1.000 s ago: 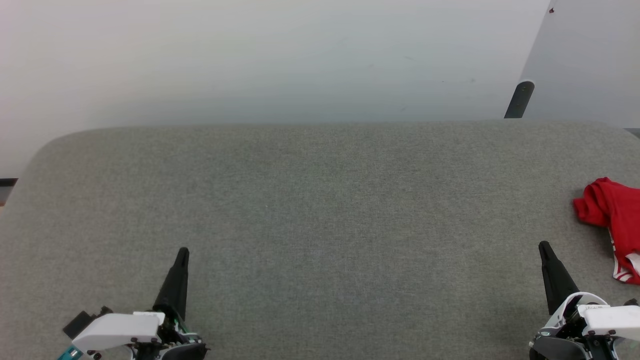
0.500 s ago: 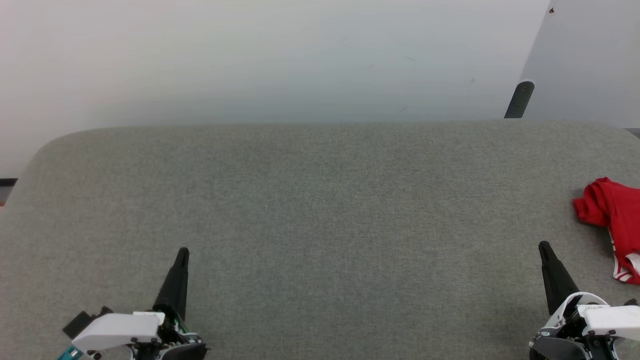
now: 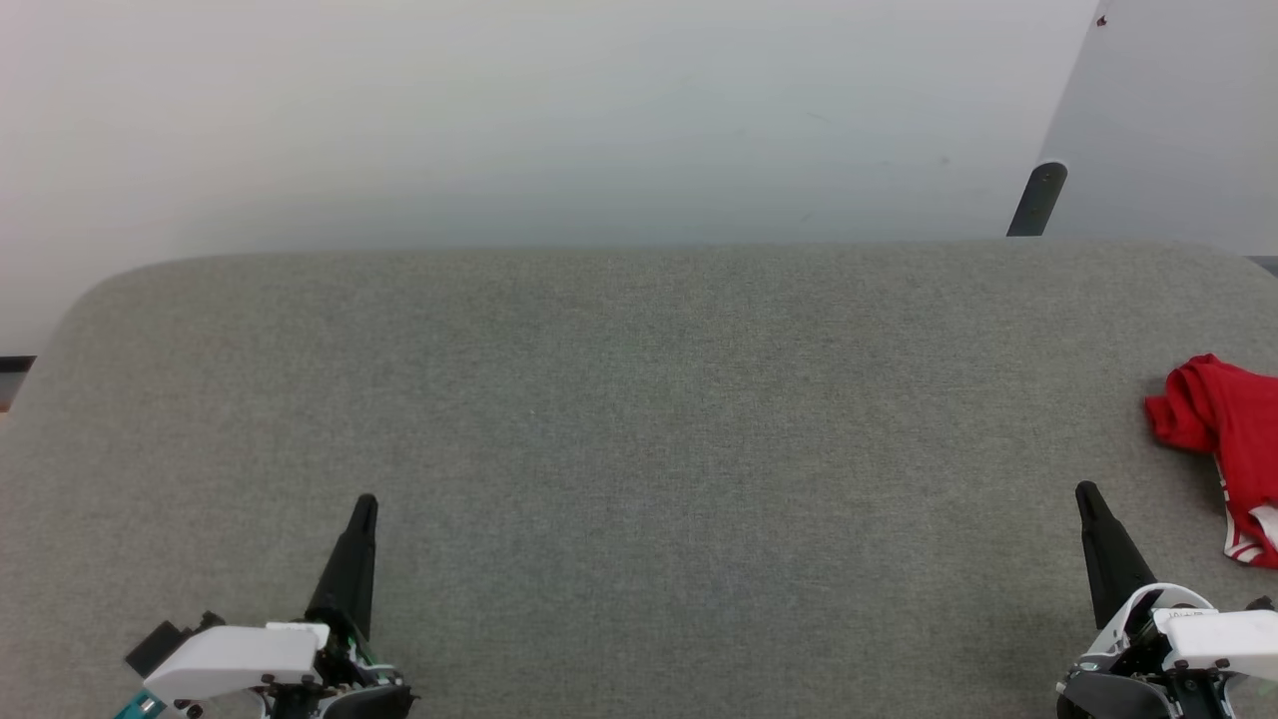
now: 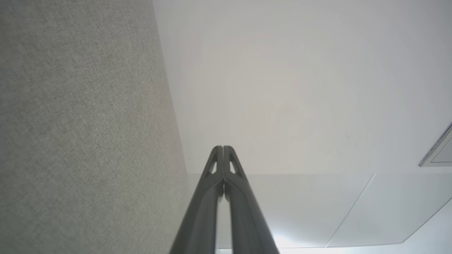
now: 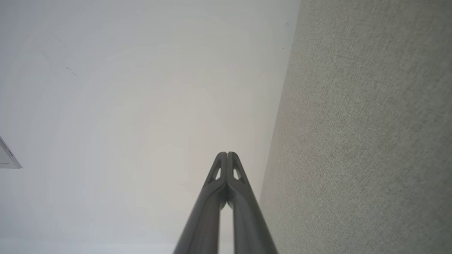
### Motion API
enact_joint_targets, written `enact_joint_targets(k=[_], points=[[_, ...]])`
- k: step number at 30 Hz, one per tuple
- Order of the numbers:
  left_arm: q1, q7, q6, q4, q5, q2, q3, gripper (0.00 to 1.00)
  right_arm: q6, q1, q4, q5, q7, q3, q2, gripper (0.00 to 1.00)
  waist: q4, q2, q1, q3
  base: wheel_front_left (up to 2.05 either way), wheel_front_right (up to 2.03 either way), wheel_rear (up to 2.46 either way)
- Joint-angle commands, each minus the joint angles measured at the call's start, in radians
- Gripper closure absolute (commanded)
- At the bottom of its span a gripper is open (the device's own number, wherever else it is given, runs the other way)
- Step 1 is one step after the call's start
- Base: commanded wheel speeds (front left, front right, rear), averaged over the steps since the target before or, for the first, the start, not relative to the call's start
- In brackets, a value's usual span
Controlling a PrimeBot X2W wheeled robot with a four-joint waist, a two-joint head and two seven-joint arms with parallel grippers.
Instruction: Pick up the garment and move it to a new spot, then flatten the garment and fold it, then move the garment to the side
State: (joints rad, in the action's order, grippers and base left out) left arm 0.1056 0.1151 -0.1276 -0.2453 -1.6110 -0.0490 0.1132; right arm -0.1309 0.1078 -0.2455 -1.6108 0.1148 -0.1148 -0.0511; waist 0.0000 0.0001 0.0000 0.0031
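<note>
At the lower left of the head view the left gripper (image 3: pixel 365 504) is pointing up the view, toward the pale wall (image 3: pixel 499 120), above the near part of the grey fabric surface (image 3: pixel 639 399). Its jaws are pressing together with nothing between them. In the left wrist view the two dark fingers are meeting at the tips (only the slim slots cut in each finger are letting light through). The grey cover is running down the left of that view.

The middle of the grey fabric surface is lying flat and smooth, and its far edge is curving down at the left corner. Behind the far edge, toward the right, a dark post (image 3: pixel 1036 200) is leaning beside a pale panel (image 3: pixel 1168 120).

At the lower right the right gripper (image 3: pixel 1085 491) is pointing up the view as well, tilting slightly leftward. Its jaws are closing on nothing, and in the right wrist view the fingers are touching at the tips.

Right of that gripper and apart from it, the garment (image 3: pixel 1218 414) is lying crumpled on the surface at the right edge of the head view. It is showing bright red folds and a red-and-white striped bit at its lower end, and the frame is cutting off the rest.
</note>
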Motion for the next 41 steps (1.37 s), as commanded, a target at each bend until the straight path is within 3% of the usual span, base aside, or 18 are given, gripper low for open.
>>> enact_joint_targets(k=[1,41], points=[[0.010,0.002,-0.006,-0.001,-0.003,0.000,0.002,1.00,0.000,0.004,0.002,-0.004,0.002,0.000,0.003,1.00,0.000,-0.0001,0.0000,0.000,0.00,0.00,0.00],[0.010,0.001,-0.006,0.000,-0.004,0.000,0.002,1.00,0.000,0.004,0.002,-0.004,0.002,0.000,0.003,1.00,0.000,-0.0001,0.0000,0.000,0.00,0.00,0.00]])
